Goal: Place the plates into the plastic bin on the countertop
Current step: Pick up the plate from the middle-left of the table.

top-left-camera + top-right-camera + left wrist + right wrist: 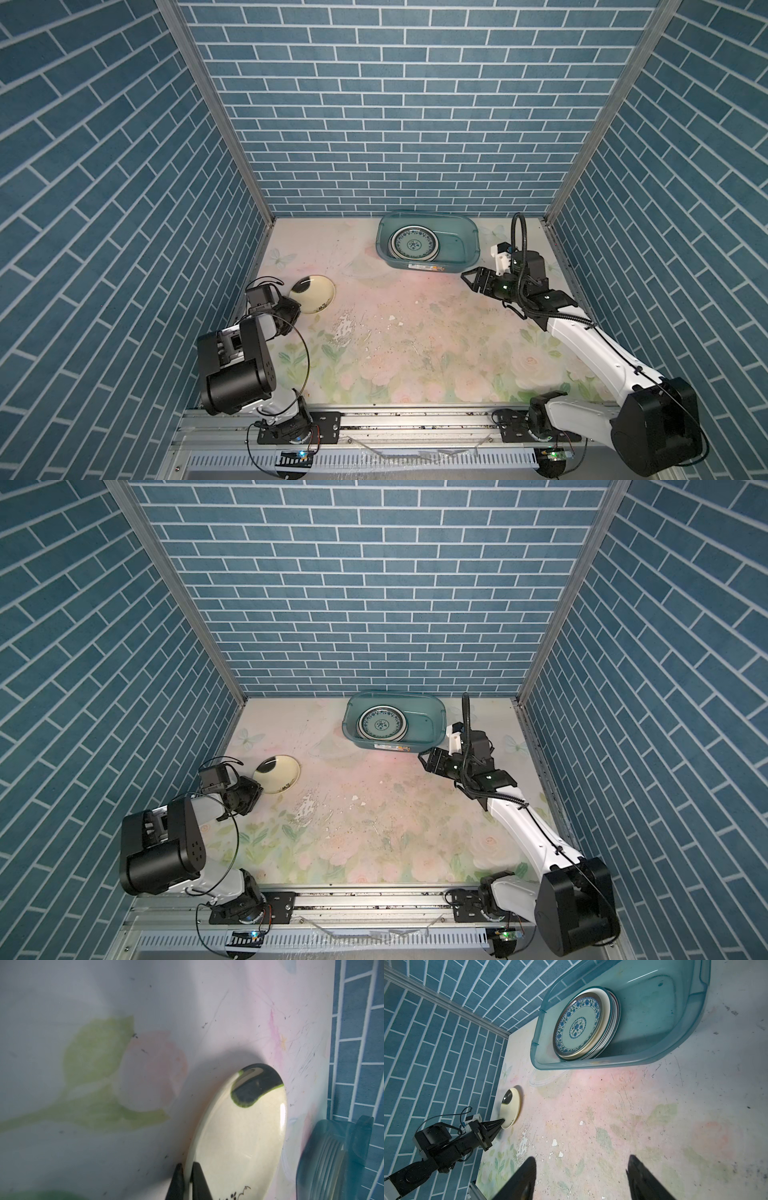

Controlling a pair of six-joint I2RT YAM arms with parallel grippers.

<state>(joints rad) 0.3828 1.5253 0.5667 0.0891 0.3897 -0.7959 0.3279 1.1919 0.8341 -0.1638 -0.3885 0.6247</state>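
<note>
Grasp step: cream plate (312,295), on the desk (415,332) well apart from the bin (455,248), is pinched at the rim by the left tool (187,1165), right tool (468,279) spread; lift and carry to bin needed next.

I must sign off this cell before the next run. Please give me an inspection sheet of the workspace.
Surface: countertop, floral print, scuffed, peeled patches near the middle.
Job's things: plastic bin by the back wall holds a stack of plates, floral plate on top; cream plate outside, near the left wall.
Clutter: nothing seen.
Grippers: left gripper shut on the cream plate's rim; right gripper open, empty, in front of the bin.
Cables: loop on left arm, ribbed hose on right arm.
Surroundings: blue brick-pattern walls, metal rail at the front.
</note>
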